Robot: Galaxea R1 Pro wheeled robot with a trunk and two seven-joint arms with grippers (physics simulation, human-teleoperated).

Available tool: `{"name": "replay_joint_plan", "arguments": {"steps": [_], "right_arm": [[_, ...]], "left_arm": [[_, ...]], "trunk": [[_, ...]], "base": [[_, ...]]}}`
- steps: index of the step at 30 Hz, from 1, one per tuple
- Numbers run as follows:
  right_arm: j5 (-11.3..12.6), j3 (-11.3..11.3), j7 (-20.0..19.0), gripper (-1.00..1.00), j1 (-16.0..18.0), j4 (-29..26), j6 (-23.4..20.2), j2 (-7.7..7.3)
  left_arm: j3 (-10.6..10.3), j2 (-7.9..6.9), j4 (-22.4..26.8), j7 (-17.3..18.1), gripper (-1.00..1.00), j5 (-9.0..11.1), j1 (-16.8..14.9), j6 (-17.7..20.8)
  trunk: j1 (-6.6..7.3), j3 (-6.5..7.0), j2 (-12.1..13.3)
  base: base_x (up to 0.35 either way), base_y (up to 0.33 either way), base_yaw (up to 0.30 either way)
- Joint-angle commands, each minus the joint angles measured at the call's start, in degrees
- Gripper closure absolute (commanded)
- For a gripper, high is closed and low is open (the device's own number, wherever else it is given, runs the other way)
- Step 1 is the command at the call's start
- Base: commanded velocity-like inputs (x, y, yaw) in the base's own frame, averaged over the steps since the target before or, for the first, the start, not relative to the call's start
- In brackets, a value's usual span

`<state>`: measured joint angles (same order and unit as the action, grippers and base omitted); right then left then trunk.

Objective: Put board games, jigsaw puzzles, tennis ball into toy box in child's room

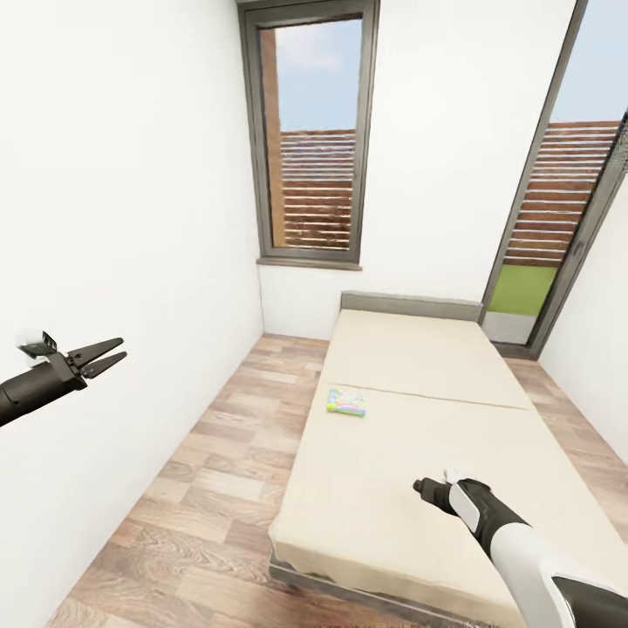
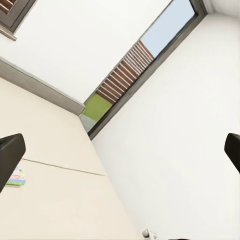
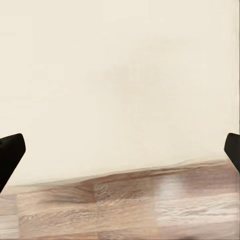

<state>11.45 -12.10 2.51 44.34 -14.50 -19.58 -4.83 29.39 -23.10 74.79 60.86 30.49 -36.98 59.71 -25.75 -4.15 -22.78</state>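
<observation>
We see one board game (image 1: pixel 346 402) lying flat on the bed (image 1: pixel 410 453), near the mattress edge closest to the plain white wall on the left and just beside the seam that crosses the mattress. It is the small one, pale with green, yellow and pink cartoon art. We judge it light and stiff, a thin card box with a smooth printed face that may slip between hard fingers. Lying flush on a soft mattress, it offers little to grip from above; we would take it across a short edge, pressing one finger into the bedding to get under it, or nudge it toward the mattress edge first. No title or lettering on it can be read at this size, and we find no other writing in the room.

A sliver of the same box (image 2: pixel 16 177) shows beside one finger in the left wrist view.

Our left hand (image 1: pixel 107 356) hangs in the air beside the white wall (image 1: pixel 131 218), released and holding nothing. Our right hand (image 1: pixel 427 488) hovers over the foot end of the bed; the right wrist view shows its fingers (image 3: pixel 11 152) spread wide apart, with nothing between them, above the mattress edge and the wooden floor (image 1: pixel 218 453). Both are well apart from the box.
</observation>
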Motion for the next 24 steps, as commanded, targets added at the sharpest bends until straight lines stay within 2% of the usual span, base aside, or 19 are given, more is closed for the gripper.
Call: {"name": "replay_joint_plan", "arguments": {"steps": [1,5,10,17,24], "right_arm": [[0.54,0.06,0.28,-1.00,0.04,-0.09,-0.26,0.01],[0.41,0.06,0.29,-1.00,0.04,-0.09,-0.22,0.00],[0.19,0.14,0.30,-1.00,0.04,-0.09,-0.06,0.23],[-0.26,0.25,0.43,-1.00,0.00,0.11,4.26,0.43],[-0.33,0.25,0.38,-1.00,-0.35,0.09,5.22,0.32]], "left_arm": [[0.05,-0.02,0.01,0.22,-1.00,-0.08,-0.05,0.24],[0.05,-0.02,0.01,0.22,-1.00,-0.08,-0.06,0.24],[0.05,-0.02,0.01,0.22,-1.00,-0.08,-0.07,0.24],[0.05,-0.02,0.01,0.22,-1.00,-0.08,-0.05,0.24],[0.05,-0.02,0.01,0.22,-1.00,-0.08,-0.06,0.24]], "trunk": [[-0.04,-0.19,-0.14],[-0.04,-0.44,-0.14],[-0.04,-0.79,-0.14],[-0.04,-1.36,-0.14],[-0.04,-1.92,-0.14]], "base": [[0.000,0.000,-0.238],[0.000,-0.033,-0.226],[0.073,-0.192,-0.208],[0.062,-0.064,-0.159],[0.125,-0.017,-0.087]]}}
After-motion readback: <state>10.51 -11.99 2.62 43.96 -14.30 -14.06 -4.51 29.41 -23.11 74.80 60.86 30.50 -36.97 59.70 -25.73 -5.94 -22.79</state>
